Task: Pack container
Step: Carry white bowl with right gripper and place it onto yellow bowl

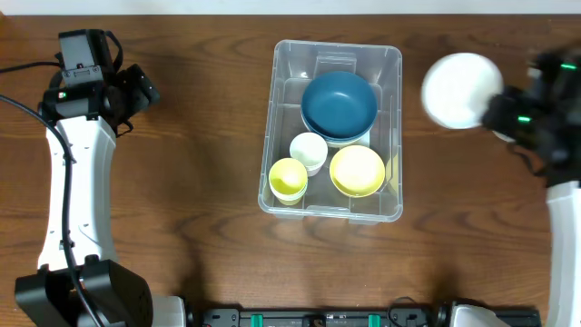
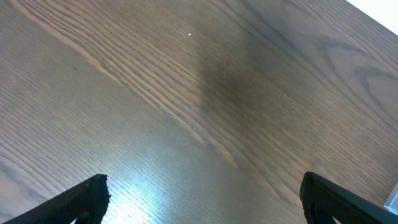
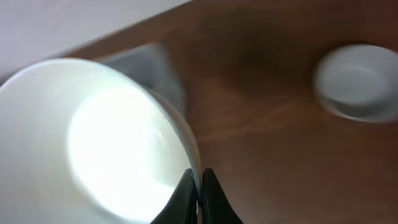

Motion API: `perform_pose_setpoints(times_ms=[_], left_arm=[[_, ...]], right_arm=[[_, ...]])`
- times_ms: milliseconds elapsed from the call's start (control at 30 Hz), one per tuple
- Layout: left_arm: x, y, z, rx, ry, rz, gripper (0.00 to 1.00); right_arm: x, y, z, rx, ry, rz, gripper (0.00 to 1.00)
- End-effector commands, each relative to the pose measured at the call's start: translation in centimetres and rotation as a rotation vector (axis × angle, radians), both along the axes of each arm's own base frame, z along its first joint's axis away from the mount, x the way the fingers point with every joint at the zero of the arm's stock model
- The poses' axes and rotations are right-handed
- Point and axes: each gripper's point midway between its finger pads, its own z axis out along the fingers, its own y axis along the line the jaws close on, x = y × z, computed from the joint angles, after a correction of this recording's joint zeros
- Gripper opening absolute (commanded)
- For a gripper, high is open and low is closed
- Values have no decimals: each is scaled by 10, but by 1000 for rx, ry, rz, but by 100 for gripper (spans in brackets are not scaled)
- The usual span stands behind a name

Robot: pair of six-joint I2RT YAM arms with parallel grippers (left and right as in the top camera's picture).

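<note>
Clear container [image 1: 336,56] at mid-table, holding blue bowl [image 1: 339,102], yellow bowl [image 1: 357,170], white cup [image 1: 309,150] and yellow cup [image 1: 289,177]. Right of container, right gripper [image 3: 199,182] clenched on rim of white bowl [image 1: 461,89], motion-blurred; small white dish [image 3: 357,81] nearby on the wood. Left of container, well apart, left gripper [image 2: 204,193] spread wide, nothing between the fingers, above table [image 2: 186,93].

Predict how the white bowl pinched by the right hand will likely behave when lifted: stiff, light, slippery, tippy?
The white bowl is probably stiff: its rim shows a clean round shape. It seems light, since the right hand holds it by one thin edge. That off-centre pinch on a smooth, glossy wall may let it swing or slip.
</note>
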Motion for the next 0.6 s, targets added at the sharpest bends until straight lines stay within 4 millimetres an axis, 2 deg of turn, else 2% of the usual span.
perform_pose_setpoints(times_ms=[0,133,200,300,467,567], left_arm=[[-1,3,6,14,-12,9,98],[-1,3,6,14,-12,9,98],[-1,3,7,14,-12,9,98],[-1,3,6,14,-12,9,98],[-1,3,6,14,-12,9,98],[-1,3,6,14,-12,9,98]], right_arm=[[-1,43,-2,-118,5,114,1],[0,95,-25,-223,52,232,1],[1,109,-41,-289,88,256,1],[5,117,-64,-351,146,246,1],[2,119,-104,-369,289,244,1],[-1,120,-119,-376,345,257,1]])
